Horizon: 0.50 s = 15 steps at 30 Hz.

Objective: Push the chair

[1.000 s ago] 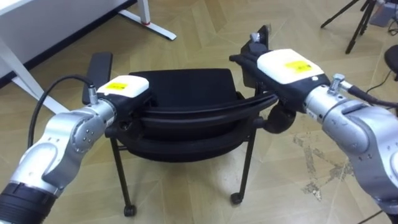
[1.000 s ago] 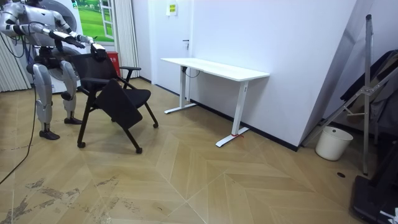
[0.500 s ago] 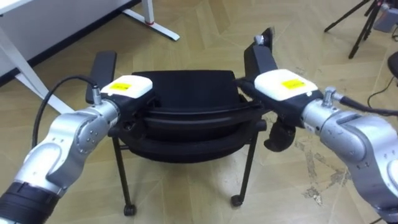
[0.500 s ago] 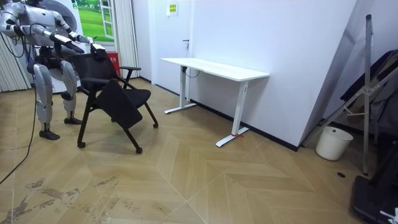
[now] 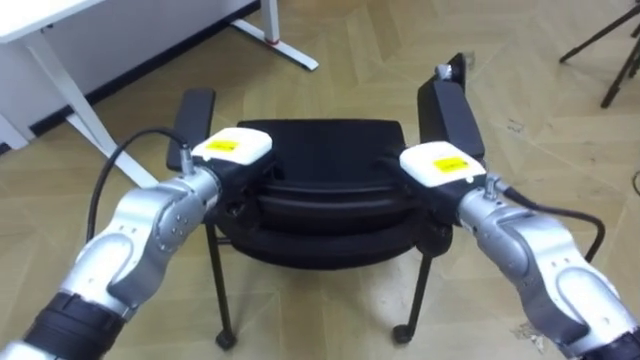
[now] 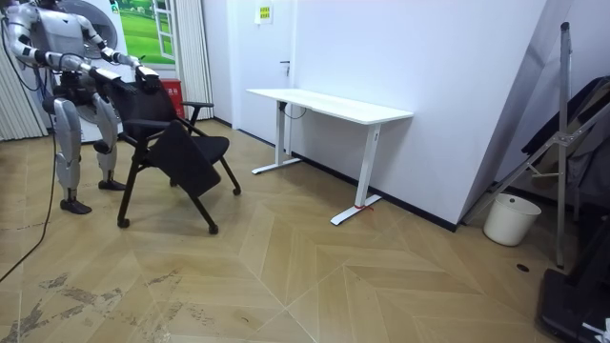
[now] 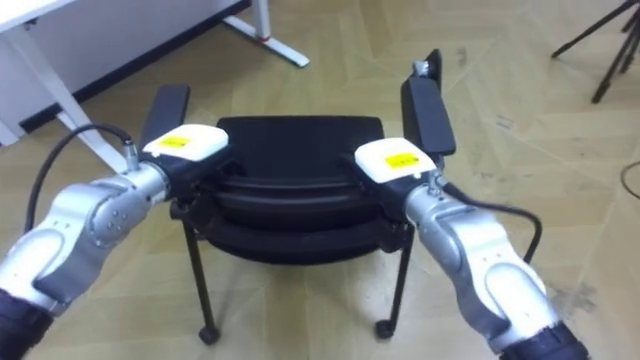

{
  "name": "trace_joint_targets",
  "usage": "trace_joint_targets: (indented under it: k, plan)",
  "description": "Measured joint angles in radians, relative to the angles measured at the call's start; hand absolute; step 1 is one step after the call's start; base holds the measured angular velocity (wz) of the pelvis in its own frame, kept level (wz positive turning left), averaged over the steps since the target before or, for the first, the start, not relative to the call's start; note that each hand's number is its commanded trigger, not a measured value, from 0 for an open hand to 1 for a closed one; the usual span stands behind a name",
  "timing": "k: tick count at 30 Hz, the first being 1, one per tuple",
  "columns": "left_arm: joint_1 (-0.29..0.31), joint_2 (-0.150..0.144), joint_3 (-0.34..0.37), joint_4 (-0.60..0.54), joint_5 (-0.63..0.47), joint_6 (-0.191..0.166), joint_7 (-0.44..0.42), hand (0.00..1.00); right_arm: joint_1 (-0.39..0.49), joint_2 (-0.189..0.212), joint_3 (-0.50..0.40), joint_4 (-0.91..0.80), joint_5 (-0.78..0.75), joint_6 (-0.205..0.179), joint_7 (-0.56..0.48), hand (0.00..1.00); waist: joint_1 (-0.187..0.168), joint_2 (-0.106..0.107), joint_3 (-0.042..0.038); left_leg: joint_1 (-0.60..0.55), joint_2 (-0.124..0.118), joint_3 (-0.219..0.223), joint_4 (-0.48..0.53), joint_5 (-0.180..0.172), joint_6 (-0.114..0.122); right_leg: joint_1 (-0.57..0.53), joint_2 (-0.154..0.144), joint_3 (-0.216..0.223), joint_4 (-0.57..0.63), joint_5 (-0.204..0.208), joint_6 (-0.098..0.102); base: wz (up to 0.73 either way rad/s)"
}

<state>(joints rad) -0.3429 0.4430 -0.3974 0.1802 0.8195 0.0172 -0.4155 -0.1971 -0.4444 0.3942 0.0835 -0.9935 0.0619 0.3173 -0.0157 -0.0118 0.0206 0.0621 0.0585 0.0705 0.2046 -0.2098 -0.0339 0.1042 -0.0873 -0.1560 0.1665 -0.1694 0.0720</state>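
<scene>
At far left stands a white desk (image 5: 100, 22), well apart from the work. The left hand (image 5: 236, 158) lies on the left end of the backrest (image 5: 320, 195) of the black chair (image 5: 320, 148), just inside the left armrest (image 5: 195, 105). Whether it grips or merely presses, I cannot tell. The chair stands directly before the robot on the wood floor (image 5: 560, 130), seat facing away. The right hand (image 5: 440, 168) lies on the backrest's right end, its hold likewise impossible to tell. The chair looks stiff and fairly light, on small casters (image 5: 401, 331), so it should roll readily. Uneven pressure would likely swing it, and a high push may tip it. The backrest's two ends seem the right hold.
</scene>
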Motion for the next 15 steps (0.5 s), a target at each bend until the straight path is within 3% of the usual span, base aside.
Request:
trace_joint_targets:
  k: [8, 9, 10, 11, 12, 15]
  plan:
    - [0.008, -0.028, -0.001, 0.000, 0.005, 0.019, 0.011, 1.00, -0.002, 0.018, 0.019, 0.065, -0.021, 0.026, -0.109, 0.00, -0.002, 0.002, -0.0004, -0.003, 0.000, -0.003, 0.001, 0.000, 0.000, -0.001, 0.000, -0.009, 0.001, 0.000, 0.000, 0.00]
    - [0.008, -0.029, -0.001, 0.000, 0.005, 0.021, 0.012, 1.00, -0.002, 0.018, 0.022, 0.072, -0.021, 0.026, -0.122, 0.09, -0.002, 0.002, -0.0006, -0.004, 0.000, -0.004, 0.001, 0.000, -0.001, -0.001, 0.000, -0.011, 0.001, 0.000, 0.000, 0.00]
    - [0.008, -0.030, -0.004, 0.000, 0.007, 0.022, 0.012, 1.00, -0.003, 0.018, 0.025, 0.080, -0.021, 0.026, -0.134, 0.40, -0.002, 0.001, -0.0010, -0.004, 0.000, -0.004, 0.002, 0.001, -0.001, -0.001, 0.000, -0.012, 0.001, 0.000, 0.000, 0.00]
    - [0.008, -0.030, -0.007, 0.000, 0.008, 0.024, 0.012, 1.00, -0.004, 0.018, 0.028, 0.087, -0.021, 0.026, -0.143, 0.81, -0.002, 0.002, -0.0021, -0.004, 0.000, -0.004, 0.002, 0.001, -0.001, -0.001, 0.000, -0.012, 0.001, 0.000, 0.000, 0.00]
    - [0.008, -0.030, -0.009, 0.000, 0.009, 0.026, 0.012, 1.00, -0.005, 0.018, 0.030, 0.092, -0.021, 0.026, -0.149, 1.00, -0.002, 0.002, -0.0031, -0.004, 0.000, -0.004, 0.003, 0.001, -0.001, -0.001, 0.000, -0.012, 0.001, 0.000, 0.000, 0.00]
    - [0.008, -0.030, -0.021, 0.000, 0.008, 0.040, 0.012, 1.00, -0.007, 0.017, 0.044, 0.111, -0.015, 0.027, -0.177, 1.00, -0.003, 0.003, -0.0073, -0.005, 0.000, -0.005, 0.008, 0.001, -0.001, 0.001, 0.000, -0.013, 0.001, 0.000, 0.000, 0.00]
